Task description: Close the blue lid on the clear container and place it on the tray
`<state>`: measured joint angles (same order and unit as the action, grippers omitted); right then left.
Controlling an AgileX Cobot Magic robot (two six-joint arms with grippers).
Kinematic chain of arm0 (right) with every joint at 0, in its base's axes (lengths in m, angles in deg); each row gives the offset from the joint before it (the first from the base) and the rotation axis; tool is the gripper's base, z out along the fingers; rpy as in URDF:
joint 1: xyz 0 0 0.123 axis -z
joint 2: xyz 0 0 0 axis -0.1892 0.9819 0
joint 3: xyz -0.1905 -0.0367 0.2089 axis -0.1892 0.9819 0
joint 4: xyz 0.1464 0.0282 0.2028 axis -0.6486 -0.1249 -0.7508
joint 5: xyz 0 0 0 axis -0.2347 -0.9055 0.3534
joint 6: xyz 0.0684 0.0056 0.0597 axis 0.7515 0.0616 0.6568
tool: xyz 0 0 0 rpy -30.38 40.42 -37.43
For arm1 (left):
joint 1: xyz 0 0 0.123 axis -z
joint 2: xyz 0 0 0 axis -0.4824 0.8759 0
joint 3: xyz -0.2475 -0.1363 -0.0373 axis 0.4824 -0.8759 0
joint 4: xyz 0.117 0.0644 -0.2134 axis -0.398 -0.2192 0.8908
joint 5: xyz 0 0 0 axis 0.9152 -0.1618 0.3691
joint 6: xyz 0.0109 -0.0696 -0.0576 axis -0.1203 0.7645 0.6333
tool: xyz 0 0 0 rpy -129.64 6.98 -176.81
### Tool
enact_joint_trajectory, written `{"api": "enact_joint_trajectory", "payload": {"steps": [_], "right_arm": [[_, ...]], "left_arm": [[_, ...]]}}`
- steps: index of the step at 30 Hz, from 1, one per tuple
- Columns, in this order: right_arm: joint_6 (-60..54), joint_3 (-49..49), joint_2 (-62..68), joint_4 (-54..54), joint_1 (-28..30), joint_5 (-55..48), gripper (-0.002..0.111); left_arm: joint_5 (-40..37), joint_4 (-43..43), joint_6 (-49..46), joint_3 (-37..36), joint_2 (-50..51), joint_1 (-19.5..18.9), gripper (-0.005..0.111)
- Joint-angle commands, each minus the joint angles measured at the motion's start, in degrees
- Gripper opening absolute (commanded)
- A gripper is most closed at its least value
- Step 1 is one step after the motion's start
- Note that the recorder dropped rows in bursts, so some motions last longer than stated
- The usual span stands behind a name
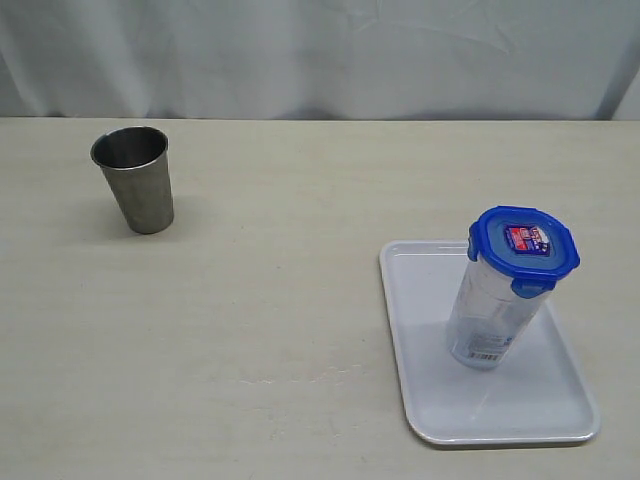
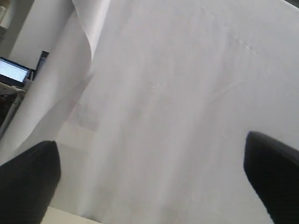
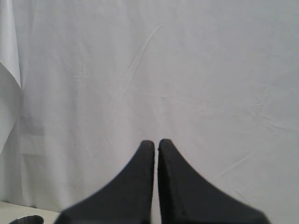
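The clear container (image 1: 492, 310) stands upright on the white tray (image 1: 430, 400) at the right of the table, its barcode label near the base. The blue lid (image 1: 524, 248) sits on top of it with the sticker facing up. Neither gripper shows in the exterior view. In the left wrist view my left gripper (image 2: 152, 179) is open, its dark fingers far apart, facing the white curtain with nothing between them. My right gripper (image 3: 156, 144) is shut with its fingertips together, empty, also facing the curtain.
A tapered steel cup (image 1: 134, 178) stands upright at the back left of the table; its rim (image 3: 23, 219) peeks into the right wrist view. A white curtain (image 1: 320, 55) hangs behind the table. A lit screen (image 2: 11, 70) shows beyond the curtain's edge.
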<state>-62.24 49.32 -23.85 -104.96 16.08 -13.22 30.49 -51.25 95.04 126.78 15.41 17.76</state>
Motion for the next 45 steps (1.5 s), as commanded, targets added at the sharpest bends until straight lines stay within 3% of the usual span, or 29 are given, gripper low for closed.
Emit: {"api": "enact_joint_trajectory", "payload": {"steps": [1,12,16,22,27,34,42,45], "right_arm": [[-0.1,0.2,-0.3,0.0,0.0,-0.4,0.004],[-0.1,0.2,-0.3,0.0,0.0,-0.4,0.004],[-0.1,0.2,-0.3,0.0,0.0,-0.4,0.004],[-0.1,0.2,-0.3,0.0,0.0,-0.4,0.004],[-0.1,0.2,-0.3,0.0,0.0,-0.4,0.004],[-0.1,0.2,-0.3,0.0,0.0,-0.4,0.004],[-0.1,0.2,-0.3,0.0,0.0,-0.4,0.004],[-0.1,0.2,-0.3,0.0,0.0,-0.4,0.004]], "left_arm": [[9.1,-0.3,-7.1,-6.8,-0.1,4.1,0.103],[33.1,-5.4,-12.5,-28.7,-0.1,4.1,0.103],[37.4,-5.4,-15.0,-36.1,-0.1,4.1,0.103],[35.2,-0.7,-25.1,-41.4,-0.1,4.1,0.103],[38.0,-1.4,-26.3,-43.5,-0.1,4.1,0.103],[33.5,-1.5,-26.4,-43.5,-0.1,4.1,0.103],[17.3,-2.5,-26.4,-43.5,-0.1,4.1,0.103],[16.0,-3.1,-26.4,-43.5,-0.1,4.1,0.103]]}}
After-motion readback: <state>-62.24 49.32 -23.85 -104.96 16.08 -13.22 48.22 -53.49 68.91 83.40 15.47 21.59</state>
